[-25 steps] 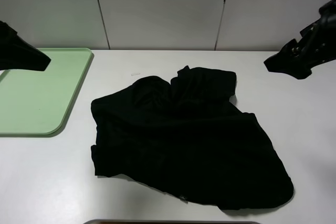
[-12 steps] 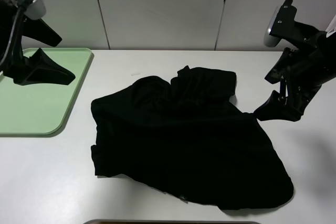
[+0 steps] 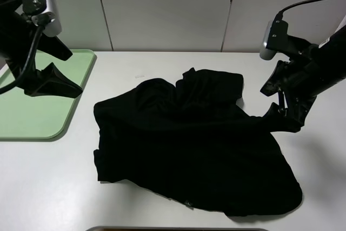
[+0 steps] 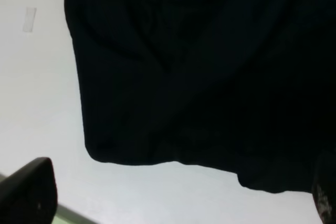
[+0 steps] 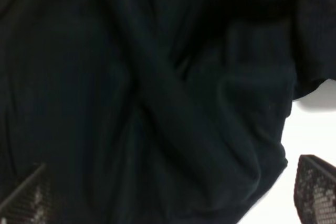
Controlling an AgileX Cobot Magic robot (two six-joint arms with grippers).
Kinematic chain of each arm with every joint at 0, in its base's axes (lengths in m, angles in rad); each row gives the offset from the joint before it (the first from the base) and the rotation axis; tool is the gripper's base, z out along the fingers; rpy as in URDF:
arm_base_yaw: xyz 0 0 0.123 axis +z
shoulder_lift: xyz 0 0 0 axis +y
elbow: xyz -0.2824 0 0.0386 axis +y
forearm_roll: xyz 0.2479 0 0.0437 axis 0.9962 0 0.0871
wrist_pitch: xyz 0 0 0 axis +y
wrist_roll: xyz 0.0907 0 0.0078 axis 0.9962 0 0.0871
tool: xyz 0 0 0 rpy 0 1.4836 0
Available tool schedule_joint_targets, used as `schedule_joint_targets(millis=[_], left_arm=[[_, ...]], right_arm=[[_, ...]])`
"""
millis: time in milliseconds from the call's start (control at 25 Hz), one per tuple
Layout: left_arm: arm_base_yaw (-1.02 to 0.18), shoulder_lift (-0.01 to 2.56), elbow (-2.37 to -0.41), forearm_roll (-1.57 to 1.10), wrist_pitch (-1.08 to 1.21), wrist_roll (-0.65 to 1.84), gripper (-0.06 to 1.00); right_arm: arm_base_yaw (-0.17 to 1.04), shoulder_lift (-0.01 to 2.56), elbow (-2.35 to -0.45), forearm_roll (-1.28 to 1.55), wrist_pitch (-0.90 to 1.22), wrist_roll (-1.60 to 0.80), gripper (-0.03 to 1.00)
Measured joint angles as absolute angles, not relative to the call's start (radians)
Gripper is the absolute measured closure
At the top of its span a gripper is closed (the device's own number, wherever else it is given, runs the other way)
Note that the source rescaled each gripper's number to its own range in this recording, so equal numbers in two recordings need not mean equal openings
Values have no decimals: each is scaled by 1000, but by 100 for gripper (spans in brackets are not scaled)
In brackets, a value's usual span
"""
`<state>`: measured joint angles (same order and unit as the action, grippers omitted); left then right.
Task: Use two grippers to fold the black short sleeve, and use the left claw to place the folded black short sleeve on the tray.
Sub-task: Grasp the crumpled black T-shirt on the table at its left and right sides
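White tabletop (image 3: 48, 187) under pale wall panels (image 3: 162, 9) is where we work. Starting at the right gripper (image 3: 263, 104), we see its jaws spread wide and clasping nothing, lowered to the right-hand edge of the black T-shirt (image 3: 189, 144), so close that we cannot tell whether the lower finger brushes the cloth; its wrist view is filled with wrinkled fabric between the two mesh-padded fingertips (image 5: 315, 190), which suits a bite on that edge. The left claw (image 3: 75, 75) likewise stands released and holds nothing, hanging over the inner edge of the pale green tray (image 3: 32, 117), well apart from the shirt; we judge its next reach is to the shirt's left edge, since a fold needs both sides lifted together. Outward from both, the T-shirt lies crumpled in the middle of the table, unfolded, with a flap bunched up on its far side; it is near the tray but not touching it. The tray sits at the left, within the left claw's reach for the final placing; folding has not begun.
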<state>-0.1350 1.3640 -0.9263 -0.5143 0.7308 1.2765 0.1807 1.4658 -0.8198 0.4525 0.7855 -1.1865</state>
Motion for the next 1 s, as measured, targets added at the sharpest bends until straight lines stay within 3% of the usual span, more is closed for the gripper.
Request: schedule_joint_targets(millis=[920,960,1000], left_arm=[[-135,1481,-925,-515,585,1345,-3],[-135,1481,-925,-515,578,1348,-3],[-135,1481,-925,-515,574,1350,-3]], right_arm=[[181,1770,-820,455,583,-1272,-2],[181,1779,-820,455,583,-1272,2],[181,1792,-820,455,583,-1272,19]])
